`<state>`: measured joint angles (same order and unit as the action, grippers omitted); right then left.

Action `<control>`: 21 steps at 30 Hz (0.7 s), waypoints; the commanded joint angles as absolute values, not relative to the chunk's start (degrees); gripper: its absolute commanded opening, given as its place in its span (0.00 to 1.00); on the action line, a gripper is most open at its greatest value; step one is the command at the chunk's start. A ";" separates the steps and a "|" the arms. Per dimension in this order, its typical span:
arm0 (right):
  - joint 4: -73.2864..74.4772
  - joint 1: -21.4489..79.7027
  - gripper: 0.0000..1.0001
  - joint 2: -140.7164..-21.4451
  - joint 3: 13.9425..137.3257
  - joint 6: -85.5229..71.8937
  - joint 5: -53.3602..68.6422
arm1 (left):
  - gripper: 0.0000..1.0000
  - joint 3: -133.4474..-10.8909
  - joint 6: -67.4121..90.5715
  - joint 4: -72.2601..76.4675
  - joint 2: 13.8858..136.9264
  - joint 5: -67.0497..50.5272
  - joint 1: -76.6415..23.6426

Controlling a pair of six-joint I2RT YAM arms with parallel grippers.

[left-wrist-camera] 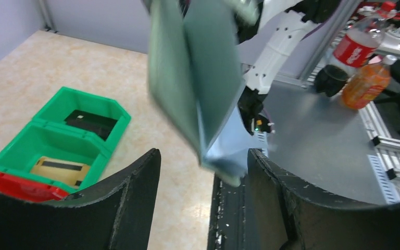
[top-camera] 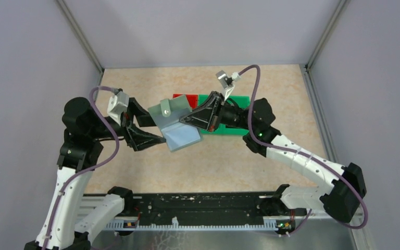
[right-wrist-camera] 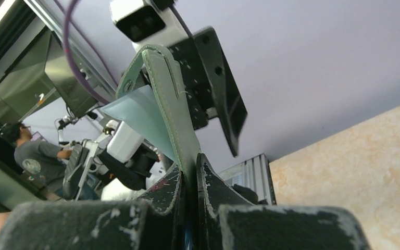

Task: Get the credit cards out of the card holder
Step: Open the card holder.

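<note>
The right claw (right-wrist-camera: pixel 190 162) is clamping shut on the pale grey-green card holder (top-camera: pixel 167 112), holding it unfolded in the air, while the left claw (left-wrist-camera: pixel 204 156) is gaping wide and empty around the holder's lower edge, where its pale blue inner sleeve is showing.

Card holder (top-camera: pixel 174 125) is up off the table (top-camera: pixel 271 156), btw my two grippers. L gripper (left-wrist-camera: pixel 203 159) is on its left, w/ the holder's low corner btw the spread fingers. R gripper (right-wrist-camera: pixel 190 166) is on its right, pinching its edge. Row of bins (top-camera: pixel 237 101) sits behind, partly under my R wrist. 1st card (left-wrist-camera: pixel 91 121) lies in one bin, 2nd card (left-wrist-camera: pixel 62 167) in the bin beside it.
</note>
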<state>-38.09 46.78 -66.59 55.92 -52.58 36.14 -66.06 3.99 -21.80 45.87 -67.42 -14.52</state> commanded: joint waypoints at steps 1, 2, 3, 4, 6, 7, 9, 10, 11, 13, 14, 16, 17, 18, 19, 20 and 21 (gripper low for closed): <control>-41.22 48.72 0.00 -68.30 57.88 -52.58 35.91 | 0.67 -66.20 16.90 -7.79 45.66 -75.07 -14.70; -41.44 48.93 0.00 -68.58 58.02 -52.69 35.66 | 0.66 -66.15 18.12 -6.98 45.76 -75.25 -14.71; -41.59 49.20 0.00 -69.02 58.27 -52.54 35.48 | 0.65 -66.06 18.79 -6.34 45.84 -75.52 -14.69; -41.34 49.55 0.00 -69.41 58.73 -52.28 35.28 | 0.64 -65.99 19.10 -5.88 45.86 -76.26 -14.70; -41.09 50.10 0.00 -69.99 59.39 -51.56 34.74 | 0.62 -65.65 19.25 -5.55 45.84 -77.95 -14.69; -41.05 50.41 0.00 -70.31 59.74 -51.41 34.75 | 0.60 -65.54 19.18 -5.62 45.77 -77.52 -14.76; -39.65 50.91 0.00 -70.52 60.56 -50.13 34.62 | 0.55 -65.47 18.54 -6.01 45.79 -77.48 -14.69; -39.71 51.20 0.00 -70.67 60.63 -49.70 34.38 | 0.52 -65.52 18.31 -6.44 45.80 -76.45 -14.72; -39.94 51.39 0.00 -70.83 60.76 -49.70 34.43 | 0.46 -65.54 18.29 -6.68 45.84 -75.16 -14.72; -40.53 51.74 0.00 -71.29 61.03 -49.80 34.90 | 0.28 -65.69 18.15 -7.58 46.07 -70.22 -14.72; -40.52 51.94 0.00 -71.49 61.14 -49.79 35.09 | 0.17 -65.92 17.79 -8.75 46.13 -66.49 -14.72; -41.19 52.05 0.00 -71.58 61.18 -49.97 35.43 | 0.02 -66.06 17.22 -10.07 46.26 -60.07 -14.73; -41.21 52.11 0.00 -71.48 61.22 -50.12 35.50 | 0.00 -66.09 16.70 -10.56 46.21 -57.51 -14.68; -40.96 52.04 0.06 -71.12 61.19 -49.94 35.40 | 0.00 -66.01 16.64 -10.71 46.07 -55.17 -14.68; -40.40 52.04 0.13 -70.73 60.97 -49.70 35.14 | 0.00 -66.01 16.81 -10.68 45.88 -53.99 -14.75; -39.87 52.11 0.22 -70.15 60.61 -49.27 34.96 | 0.00 -66.01 17.36 -10.32 45.63 -53.46 -14.70; -39.64 52.02 0.30 -69.40 59.69 -49.05 34.75 | 0.00 -65.94 18.25 -9.63 45.46 -53.52 -14.75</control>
